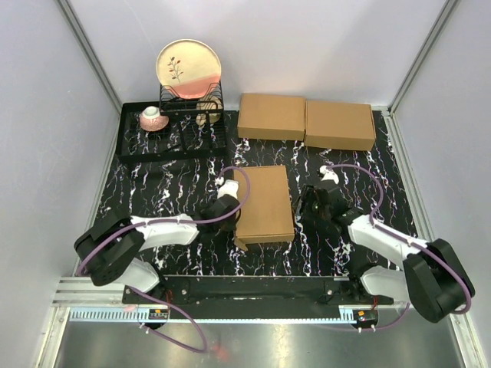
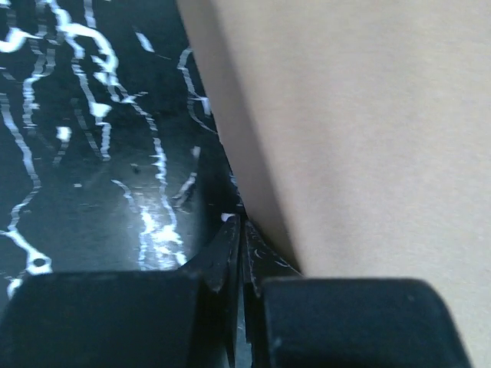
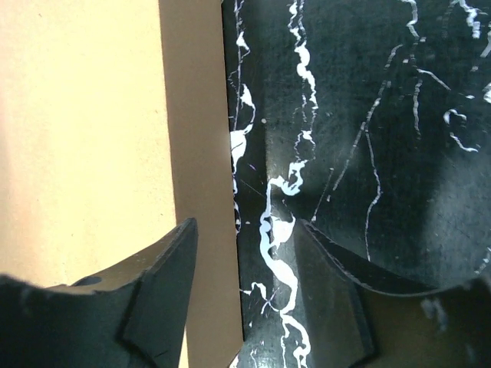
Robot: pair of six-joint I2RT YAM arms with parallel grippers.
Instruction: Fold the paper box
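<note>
Two robot arms work at a black marbled table (image 1: 153, 184), seen from above. At its centre lies the paper box (image 1: 265, 203), a shallow brown cardboard rectangle with its lid down, looking mostly folded. At twelve to one o'clock, near the far edge, a pair of flat boxes (image 1: 272, 116) sits side by side. At eleven o'clock stands a black dish rack (image 1: 134, 149) with an upright plate (image 1: 189, 67) and a small pink cup (image 1: 153, 118).

The left claw (image 1: 230, 208) is at the box's nine o'clock side. Its wrist view shows the jaws pressed shut on nothing, tips low at the base of the box wall. The right claw (image 1: 305, 205) is at the three o'clock side, jaws apart and gripping nothing, with one finger (image 3: 165, 291) over the box's edge and the other over bare table.

The step appears to be squaring the sides. To do it well, push evenly from both sides so the box neither slides nor skews, and keep the fingers low on the walls.
</note>
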